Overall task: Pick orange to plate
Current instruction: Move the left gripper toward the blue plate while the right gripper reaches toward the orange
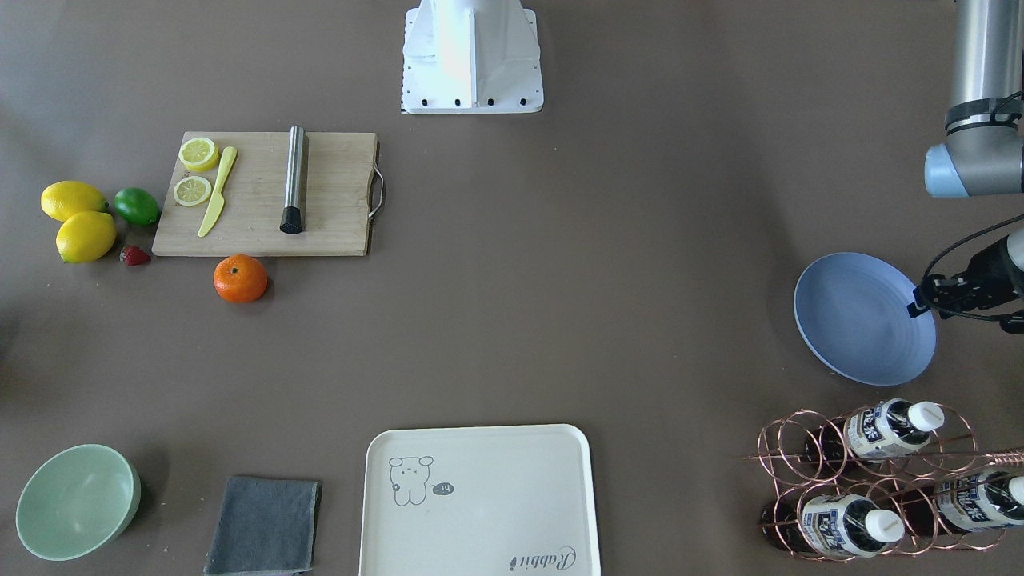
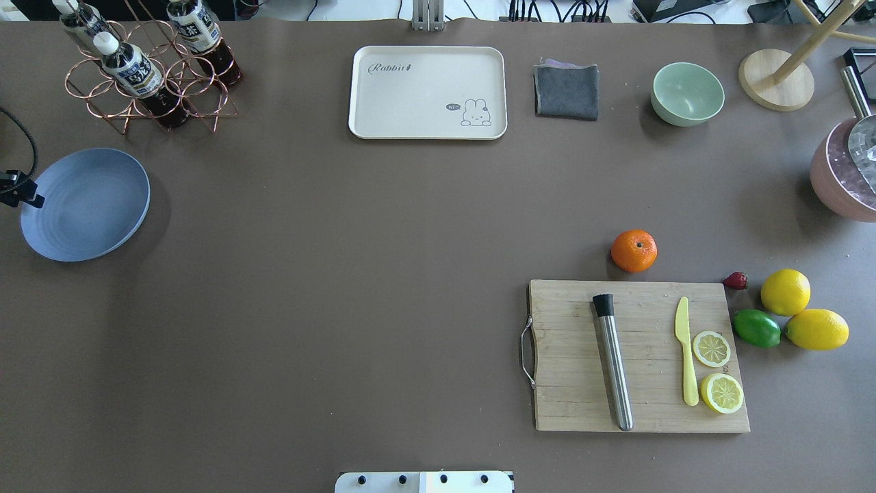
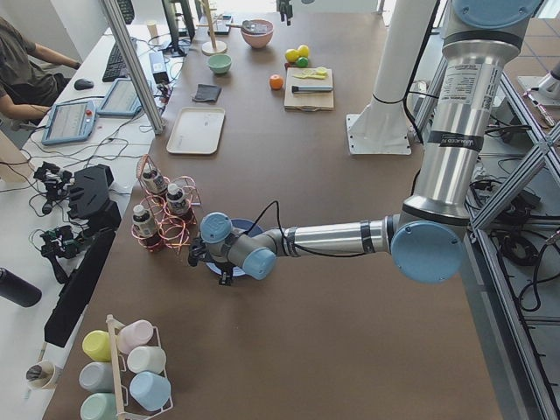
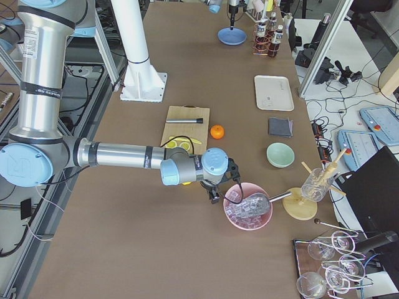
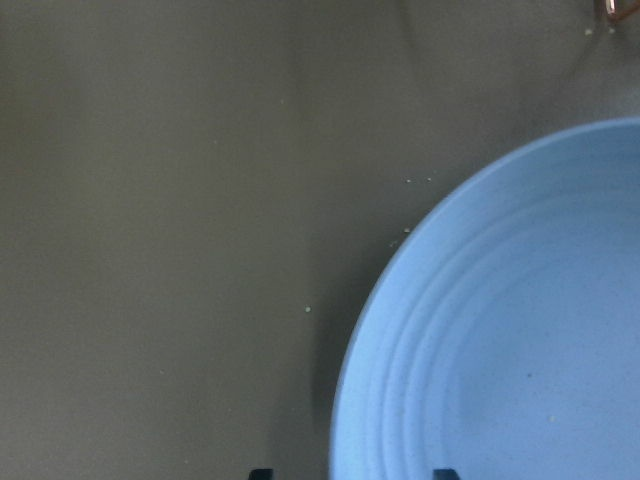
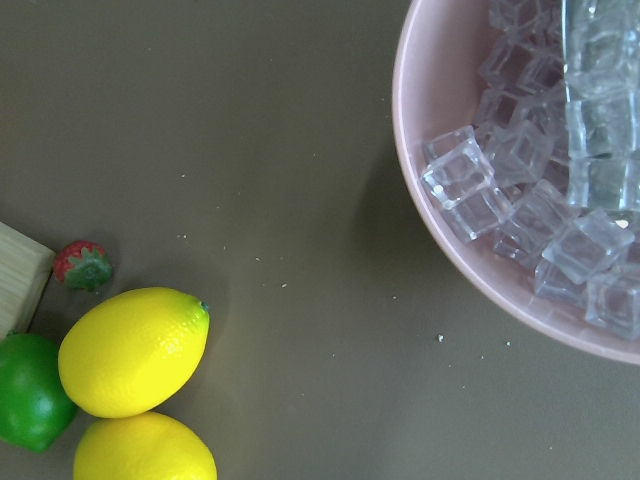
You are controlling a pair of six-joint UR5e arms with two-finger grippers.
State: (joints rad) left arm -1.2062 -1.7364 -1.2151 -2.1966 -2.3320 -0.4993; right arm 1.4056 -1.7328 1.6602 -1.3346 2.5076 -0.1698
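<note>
The orange (image 2: 634, 250) lies on the brown table just beyond the cutting board's far edge, also showing in the front view (image 1: 240, 278). At the table's opposite end rests the periwinkle plate (image 2: 85, 204), with nothing on it. My left gripper (image 5: 352, 475) hangs over the plate's (image 5: 520, 340) outer rim; its two dark tips stand partly apart; it is half open and closing, and holds nothing. My right gripper (image 4: 215, 190) hovers over bare table between the lemons and the pink ice bowl, well away from the orange (image 4: 217, 131); it is open.
A wooden cutting board (image 2: 582, 356) carries a steel muddler, a yellow knife and lemon slices. Two lemons (image 2: 786, 292), a lime (image 2: 757, 328) and a strawberry lie beside it. A copper bottle rack (image 2: 144, 75) stands near the plate. A cream tray (image 2: 428, 92), grey cloth and green bowl (image 2: 687, 94) line the far edge.
</note>
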